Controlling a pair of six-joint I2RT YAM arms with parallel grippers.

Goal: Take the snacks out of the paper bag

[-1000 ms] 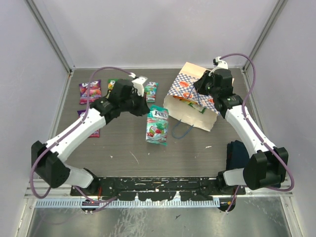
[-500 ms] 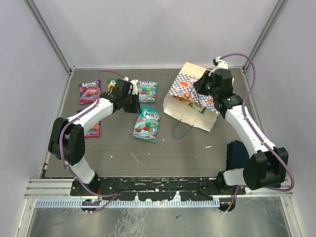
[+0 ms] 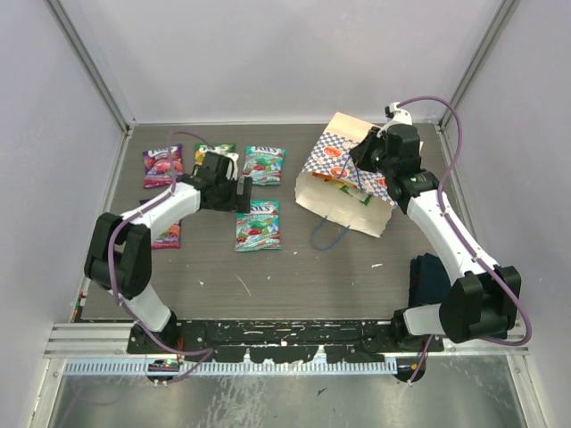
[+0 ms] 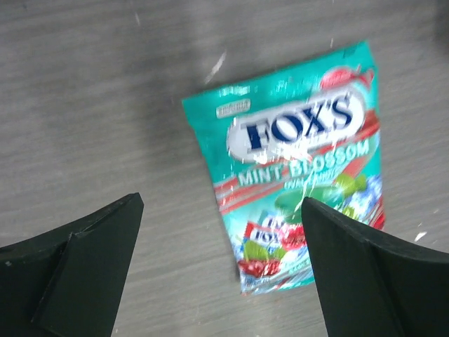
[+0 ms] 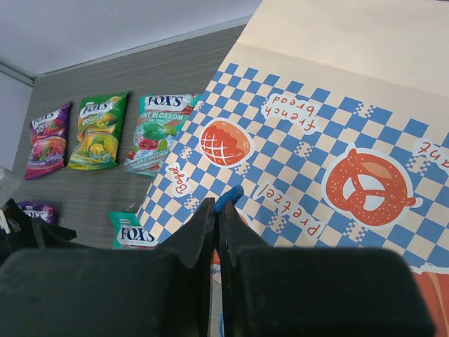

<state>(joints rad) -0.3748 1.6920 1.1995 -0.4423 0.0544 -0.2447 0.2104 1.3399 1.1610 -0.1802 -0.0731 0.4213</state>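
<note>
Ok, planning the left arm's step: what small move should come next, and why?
Probably lift the left gripper and swing it toward the mouth of the paper bag: it stands open, the teal packet lies flat on the table beneath it, and the right gripper holds the bag by its blue handle.

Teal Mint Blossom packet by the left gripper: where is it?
Top view, left of centre: the teal packet lies flat on the table, just nearer than the open left gripper, left of the paper bag.
</note>
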